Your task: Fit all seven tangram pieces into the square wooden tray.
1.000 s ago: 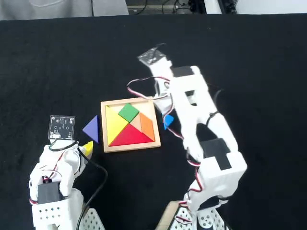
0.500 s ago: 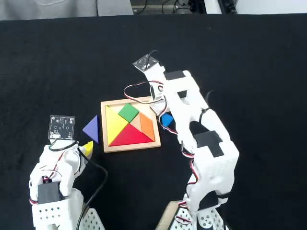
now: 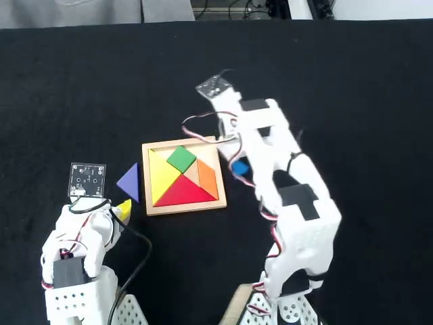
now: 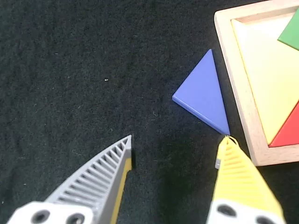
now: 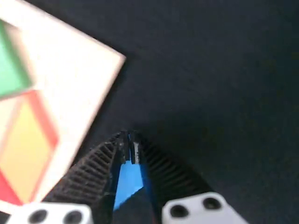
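The square wooden tray (image 3: 184, 208) holds a yellow triangle (image 3: 163, 175), a green square (image 3: 181, 158), an orange piece (image 3: 208, 177) and a red triangle (image 3: 183, 192). A purple triangle (image 3: 130, 182) lies on the cloth just left of the tray, also seen as the purple triangle (image 4: 203, 93) ahead of my open left gripper (image 4: 178, 137), whose yellow finger tip is almost at the triangle's corner. My right gripper (image 5: 127, 136) is shut on a blue piece (image 5: 126, 177), held just off the tray's right edge (image 3: 239, 166).
Black cloth covers the whole table. The tray's corner (image 5: 93, 60) lies close in front of the right gripper. The left arm's base (image 3: 74, 271) sits at the front left, the right arm's base (image 3: 298, 284) at the front centre.
The right arm with the blue piece swung slightly toward the tray, then back to the right. The left arm has kept still.
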